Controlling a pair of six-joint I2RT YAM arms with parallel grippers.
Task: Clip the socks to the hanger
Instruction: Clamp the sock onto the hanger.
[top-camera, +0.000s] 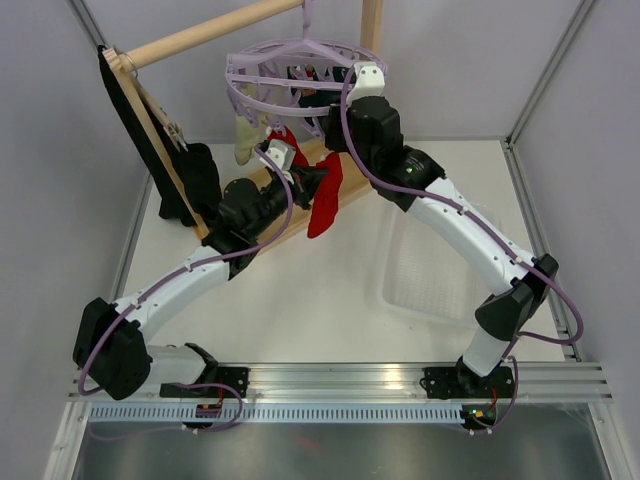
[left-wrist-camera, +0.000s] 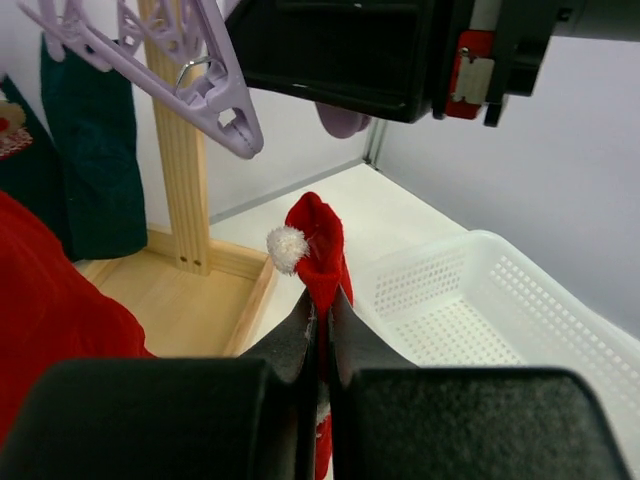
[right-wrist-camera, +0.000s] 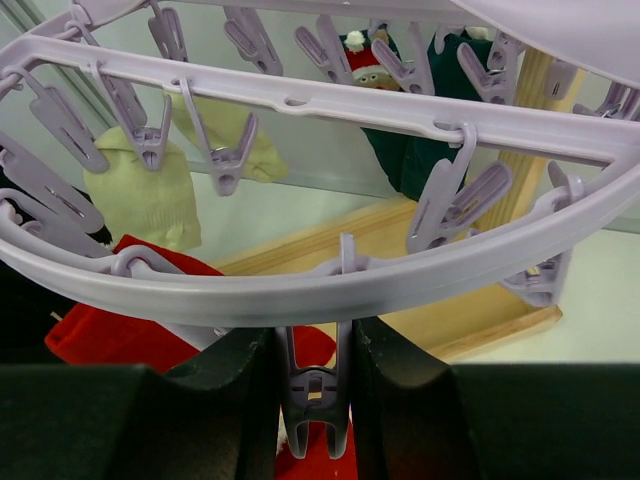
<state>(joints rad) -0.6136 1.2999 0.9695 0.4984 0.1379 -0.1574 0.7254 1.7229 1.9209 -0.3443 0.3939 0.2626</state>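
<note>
Your left claw (left-wrist-camera: 322, 300) pinches the red sock (left-wrist-camera: 318, 245) upward while your right claw (right-wrist-camera: 315, 340) grips a clip (right-wrist-camera: 314, 400) on the hanger (right-wrist-camera: 300, 290), likely to squeeze it open for the sock.

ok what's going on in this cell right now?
Mid sock-hanging. The left fingers are shut on a red sock with a white pompom, holding it up below the lavender hanger. The right fingers pinch one clip hanging from the hanger's near ring. The red sock isn't in that clip yet. A cream sock and a teal sock already hang from other clips. A white basket sits on the table nearby.
</note>
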